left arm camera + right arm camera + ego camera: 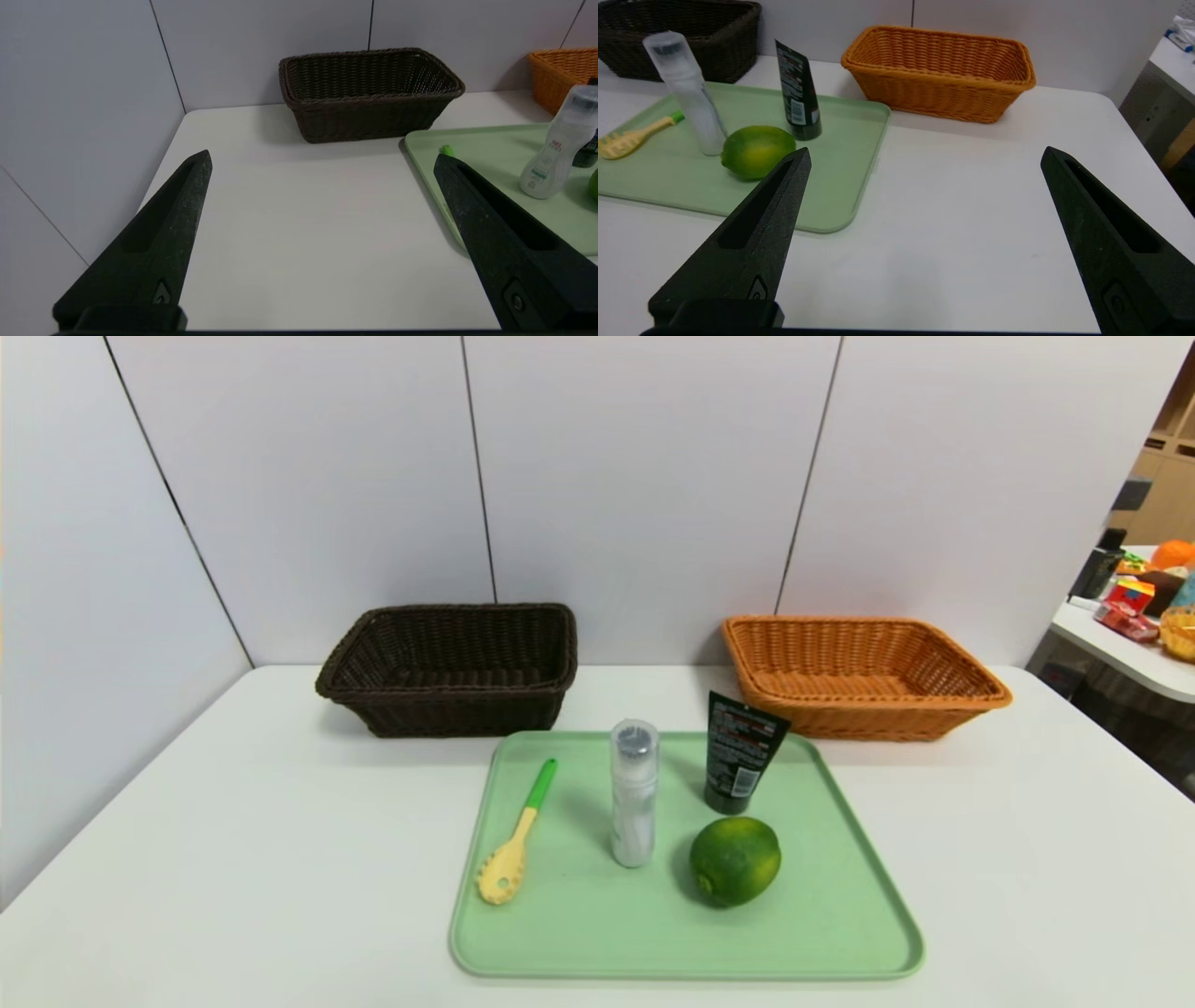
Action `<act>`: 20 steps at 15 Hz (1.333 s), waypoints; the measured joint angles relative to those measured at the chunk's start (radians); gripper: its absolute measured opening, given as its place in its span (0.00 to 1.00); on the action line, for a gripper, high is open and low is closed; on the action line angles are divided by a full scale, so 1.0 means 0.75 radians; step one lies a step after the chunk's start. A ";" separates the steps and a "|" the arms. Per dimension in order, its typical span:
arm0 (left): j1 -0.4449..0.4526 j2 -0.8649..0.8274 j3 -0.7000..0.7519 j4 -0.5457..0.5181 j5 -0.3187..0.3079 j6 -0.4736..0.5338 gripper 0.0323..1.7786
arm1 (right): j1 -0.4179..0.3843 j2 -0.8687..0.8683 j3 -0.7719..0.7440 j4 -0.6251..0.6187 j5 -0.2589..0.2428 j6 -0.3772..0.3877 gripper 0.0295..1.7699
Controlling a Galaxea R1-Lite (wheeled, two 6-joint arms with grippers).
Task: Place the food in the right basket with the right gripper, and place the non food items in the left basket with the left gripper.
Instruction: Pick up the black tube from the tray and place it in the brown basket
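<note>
A green lime (735, 861) lies on the light green tray (840, 933), beside a white bottle (634, 793), a black tube (739, 752) standing on its cap, and a yellow spoon with a green handle (515, 837). The dark brown basket (451, 665) stands at the back left, the orange basket (861, 674) at the back right; both look empty. Neither arm shows in the head view. My left gripper (322, 158) hangs open over bare table left of the tray. My right gripper (924, 156) is open over bare table right of the tray, the lime (757, 151) well away from the fingers.
White wall panels close off the back and left of the white table (187, 859). A second table (1130, 644) with coloured clutter stands off to the right.
</note>
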 joint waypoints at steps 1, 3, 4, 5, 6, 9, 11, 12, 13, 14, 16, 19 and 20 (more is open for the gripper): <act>0.000 0.070 -0.062 0.003 -0.011 0.009 0.95 | 0.001 0.075 -0.071 0.000 0.031 0.000 0.96; -0.002 0.208 -0.164 0.002 -0.058 0.030 0.95 | 0.002 0.228 -0.207 -0.001 0.094 -0.002 0.96; -0.003 0.277 -0.201 -0.001 -0.090 0.031 0.95 | 0.002 0.311 -0.260 -0.008 0.117 -0.005 0.96; -0.006 0.345 -0.227 -0.011 -0.126 0.030 0.95 | 0.003 0.388 -0.298 -0.020 0.129 -0.006 0.96; -0.007 0.421 -0.245 -0.036 -0.159 0.028 0.95 | 0.010 0.466 -0.326 -0.045 0.131 -0.008 0.96; -0.036 0.631 -0.257 -0.170 -0.201 0.023 0.95 | 0.074 0.678 -0.367 -0.114 0.111 -0.008 0.96; -0.093 0.757 -0.255 -0.245 -0.199 0.000 0.95 | 0.161 0.793 -0.375 -0.165 0.082 -0.002 0.96; -0.131 0.810 -0.254 -0.275 -0.185 -0.020 0.95 | 0.223 0.845 -0.377 -0.200 0.046 0.001 0.96; -0.172 0.854 -0.248 -0.294 -0.161 -0.046 0.95 | 0.297 0.896 -0.377 -0.242 -0.002 0.008 0.96; -0.201 0.883 -0.239 -0.300 -0.142 -0.078 0.95 | 0.369 0.936 -0.376 -0.278 -0.045 0.024 0.96; -0.225 0.912 -0.198 -0.304 -0.137 -0.094 0.95 | 0.485 1.003 -0.372 -0.317 -0.126 0.067 0.96; -0.232 0.918 -0.151 -0.319 -0.137 -0.101 0.95 | 0.533 1.051 -0.364 -0.321 -0.139 0.074 0.96; -0.234 0.915 -0.139 -0.320 -0.137 -0.099 0.95 | 0.536 1.058 -0.357 -0.321 -0.139 0.074 0.96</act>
